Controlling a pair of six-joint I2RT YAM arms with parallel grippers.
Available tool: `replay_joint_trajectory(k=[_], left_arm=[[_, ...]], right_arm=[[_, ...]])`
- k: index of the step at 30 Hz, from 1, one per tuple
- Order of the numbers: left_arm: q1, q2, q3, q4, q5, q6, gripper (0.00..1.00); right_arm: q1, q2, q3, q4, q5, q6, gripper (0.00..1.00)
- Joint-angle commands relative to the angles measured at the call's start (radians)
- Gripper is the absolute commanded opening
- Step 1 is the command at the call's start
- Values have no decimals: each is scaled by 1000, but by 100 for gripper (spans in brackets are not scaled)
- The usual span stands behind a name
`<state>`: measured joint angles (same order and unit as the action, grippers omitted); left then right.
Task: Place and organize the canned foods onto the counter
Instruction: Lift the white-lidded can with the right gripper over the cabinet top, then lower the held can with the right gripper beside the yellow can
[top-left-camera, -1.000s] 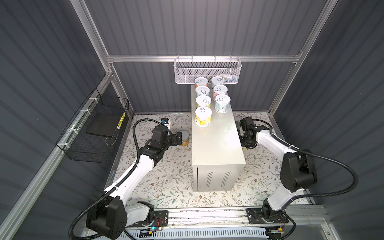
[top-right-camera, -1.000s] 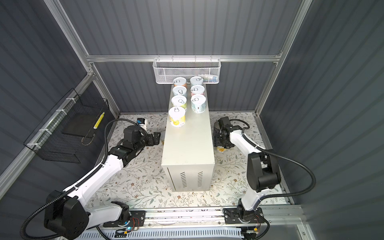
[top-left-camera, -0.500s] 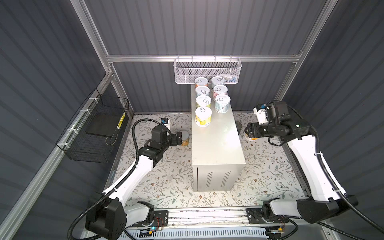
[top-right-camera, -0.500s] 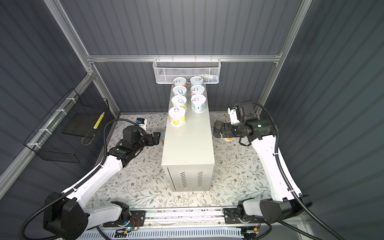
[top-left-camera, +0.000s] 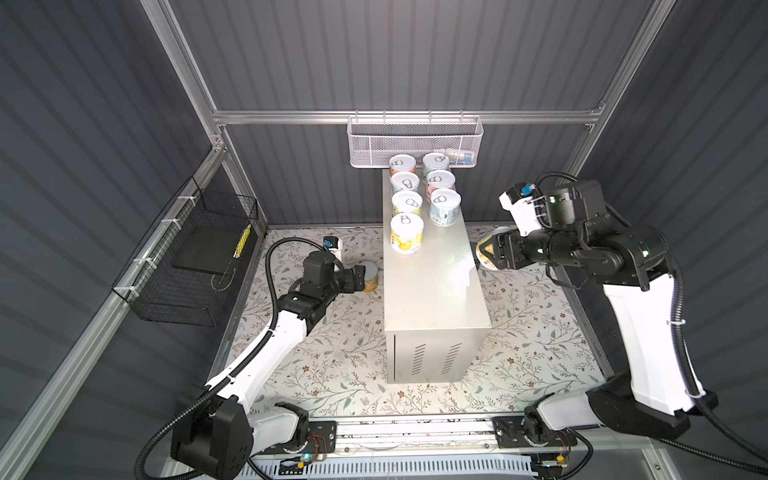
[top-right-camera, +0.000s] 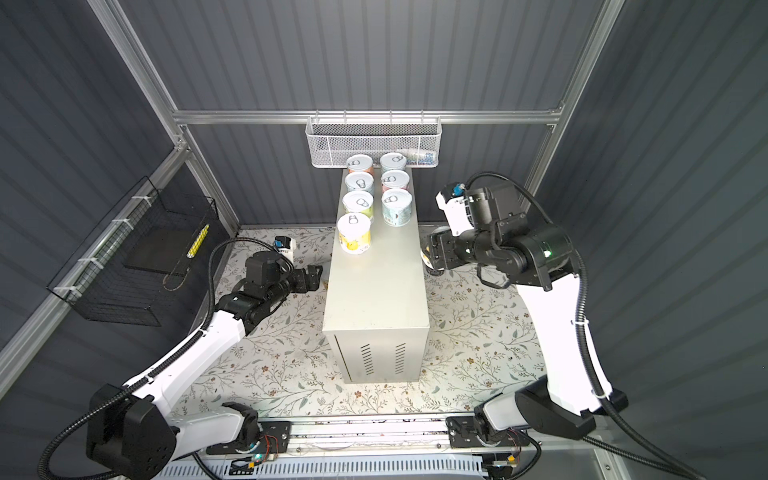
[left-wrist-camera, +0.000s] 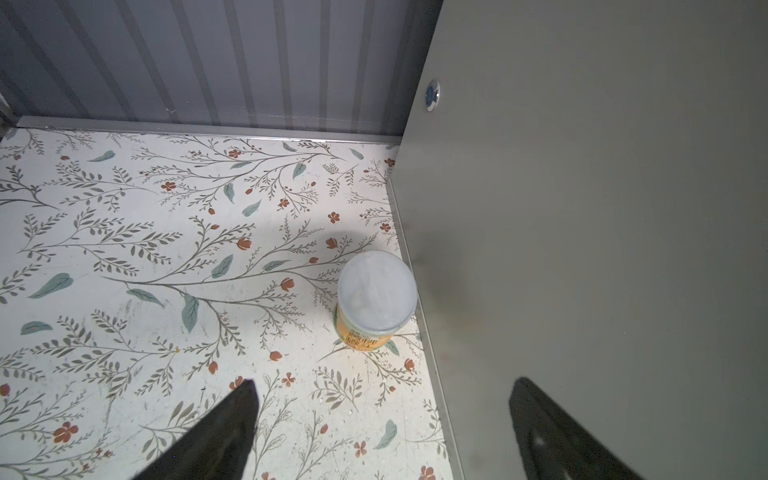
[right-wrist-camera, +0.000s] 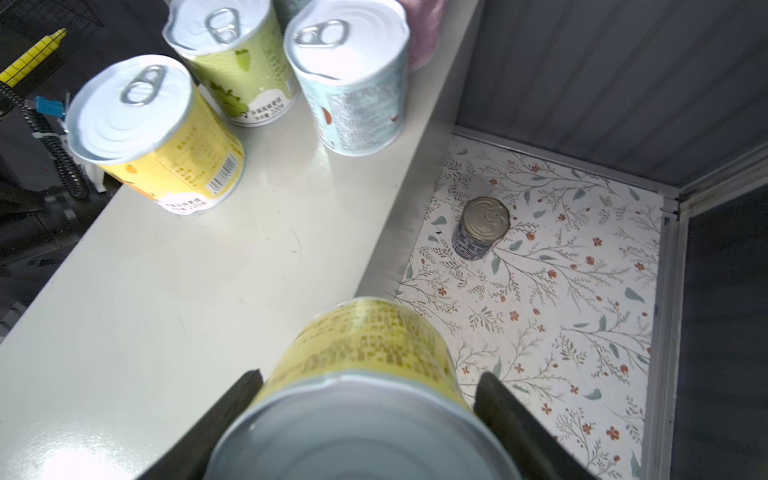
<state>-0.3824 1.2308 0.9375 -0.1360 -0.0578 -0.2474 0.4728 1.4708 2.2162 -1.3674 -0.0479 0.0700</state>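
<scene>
**Right arm lifted, yellow can in its grip**

My right gripper (right-wrist-camera: 365, 409), low beside the box a second ago, has risen to centre right in a top view. It pinches a yellow-labelled tin can (right-wrist-camera: 365, 340) at the right edge of the tall beige-white metal counter (top-left-camera: 432, 286). My left gripper (left-wrist-camera: 386, 419) has hardly shifted. It is spread wide, short of the orange-labelled can with a cloudy plastic lid (left-wrist-camera: 374, 299), which stands on the floral floor (left-wrist-camera: 166, 249) just beside the counter's left wall. Farther back, seven pull-tab cans (top-left-camera: 444, 205) stand in two rows on the counter top. The nearest yellow one (right-wrist-camera: 158, 137) shows a barcode and print too fine to read. A dark-blue can (right-wrist-camera: 482, 232) stands on the floor.
</scene>
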Motion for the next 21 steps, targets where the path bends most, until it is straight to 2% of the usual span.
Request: replay_joint_trajectory(k=[1, 6, 14, 19, 21], left_arm=[[2, 0, 20, -22, 21, 17, 95], [2, -2, 20, -25, 13, 19, 95], [2, -7, 14, -26, 8, 22, 95], [2, -2, 18, -25, 10, 22, 95], [2, -3, 18, -24, 9, 21, 95]], right_arm=[[50, 66, 110, -19, 45, -2, 0], [124, 191, 287, -84, 88, -3, 0], [159, 256, 301, -79, 95, -3, 0], [171, 277, 298, -74, 100, 2, 36], [175, 285, 295, -72, 109, 1, 43]])
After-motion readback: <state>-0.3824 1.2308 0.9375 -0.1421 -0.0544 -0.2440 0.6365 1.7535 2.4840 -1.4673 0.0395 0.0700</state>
